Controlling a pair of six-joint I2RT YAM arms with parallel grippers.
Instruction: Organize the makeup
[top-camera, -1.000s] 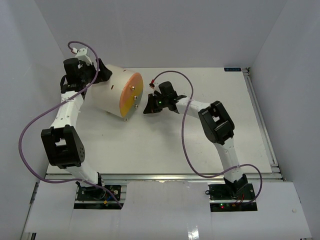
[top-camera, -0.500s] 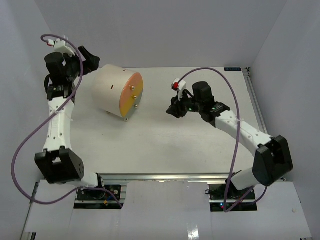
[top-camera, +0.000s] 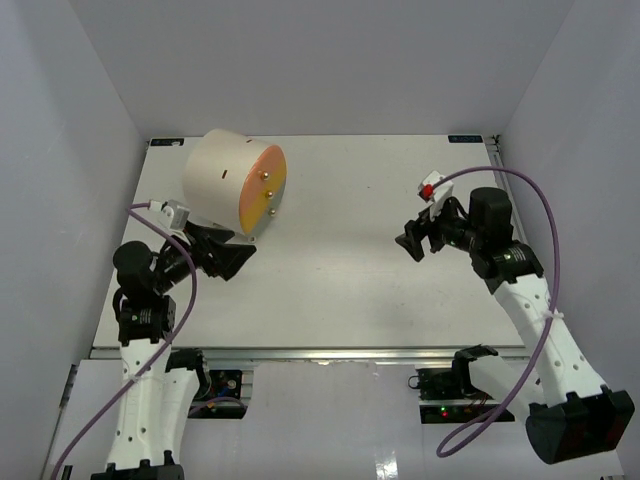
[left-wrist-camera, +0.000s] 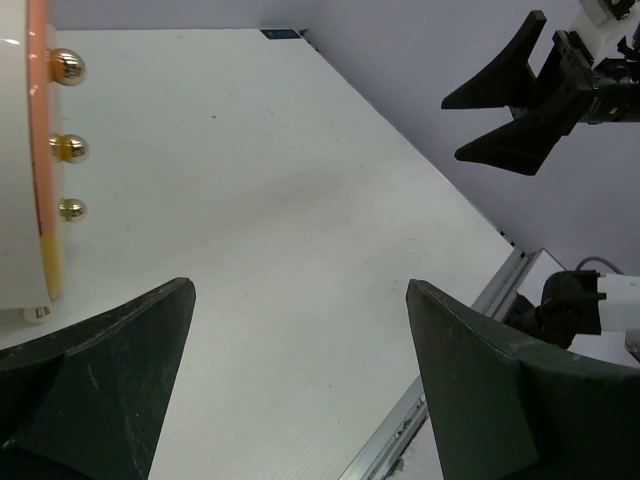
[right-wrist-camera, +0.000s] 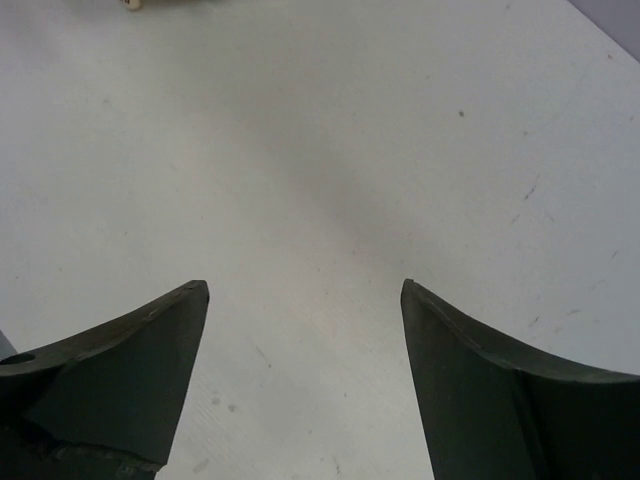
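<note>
Left end effector (left-wrist-camera: 300, 288) and right end effector (right-wrist-camera: 302, 284) both hang released and empty; I'd park them gently, clear of the drawer cylinder (top-camera: 235, 182).

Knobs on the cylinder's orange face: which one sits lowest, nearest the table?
The bottom knob of the column of three, closest to the small foot of the cylinder; the other two sit higher up the face.
</note>
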